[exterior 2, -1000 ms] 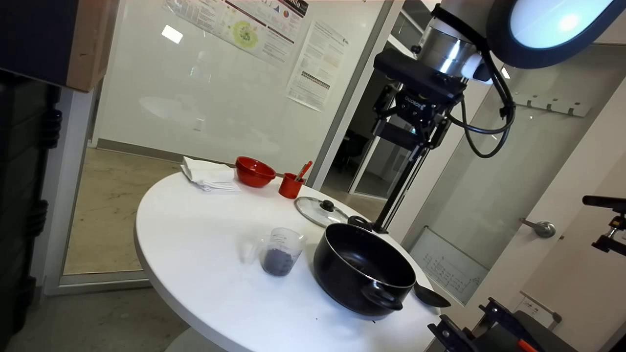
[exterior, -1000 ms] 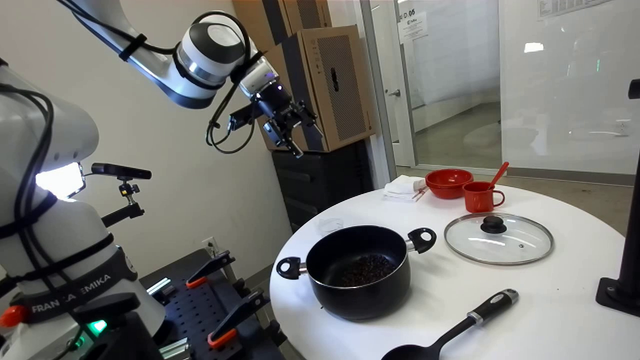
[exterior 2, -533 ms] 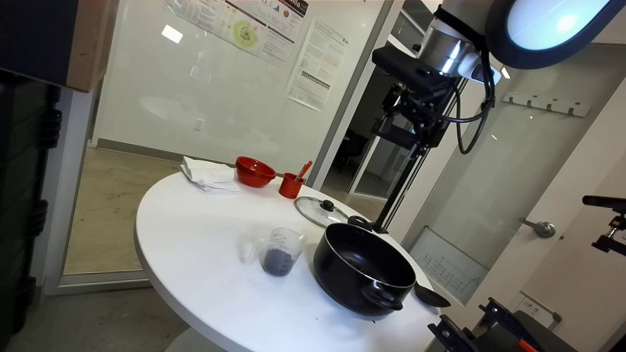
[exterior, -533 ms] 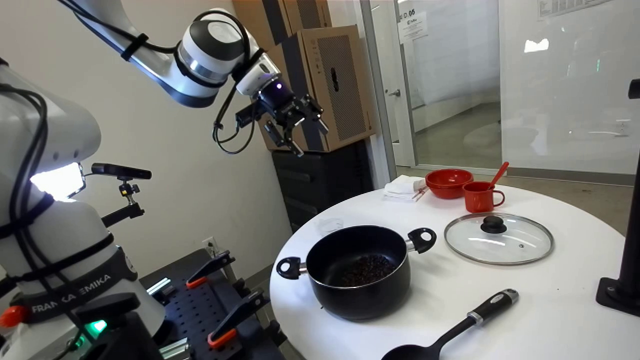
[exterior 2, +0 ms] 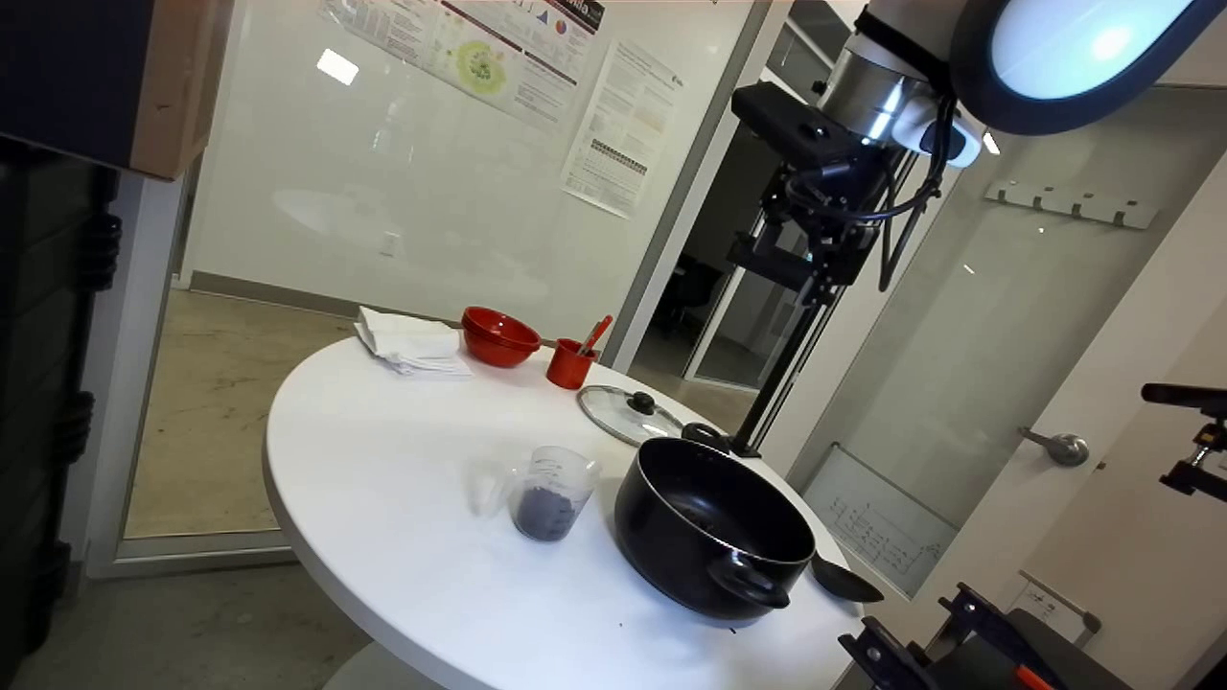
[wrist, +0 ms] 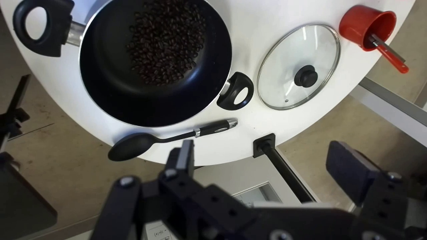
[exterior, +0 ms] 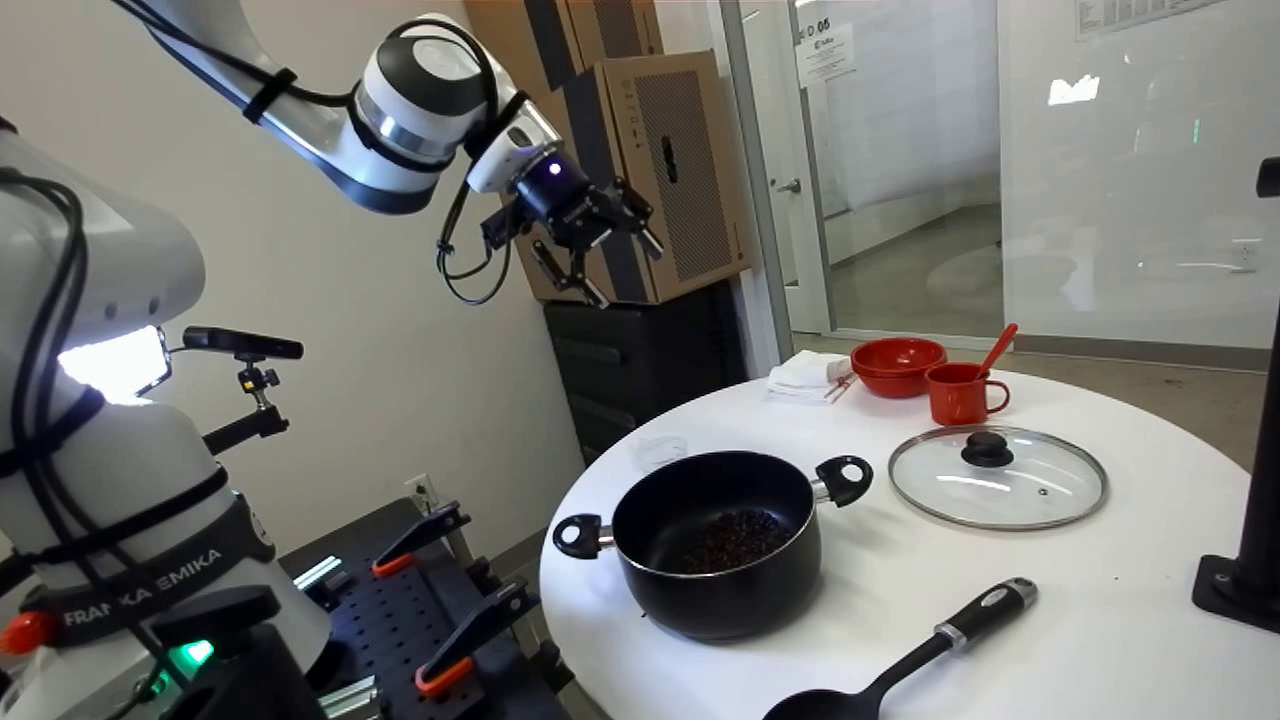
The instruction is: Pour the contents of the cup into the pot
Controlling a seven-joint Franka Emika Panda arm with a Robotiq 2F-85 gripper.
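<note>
In an exterior view, the gripper (exterior: pixel 628 272) is turned slightly further than a second ago, its upper jaw shifted toward one o'clock; the jaws stand spread wide, well apart from the pot (exterior: pixel 722 607) at its eleven o'clock. The clear cup (exterior 2: pixel 560 478) with its dark contents (exterior 2: pixel 544 516) stands unmoved on the worktop (exterior 2: pixel 431 537), just beside the pot at its nine o'clock in an exterior view. In the wrist view, dark beans (wrist: pixel 166 43) lie inside the pot and the glass lid (wrist: pixel 287 63) rests at its three o'clock.
</note>
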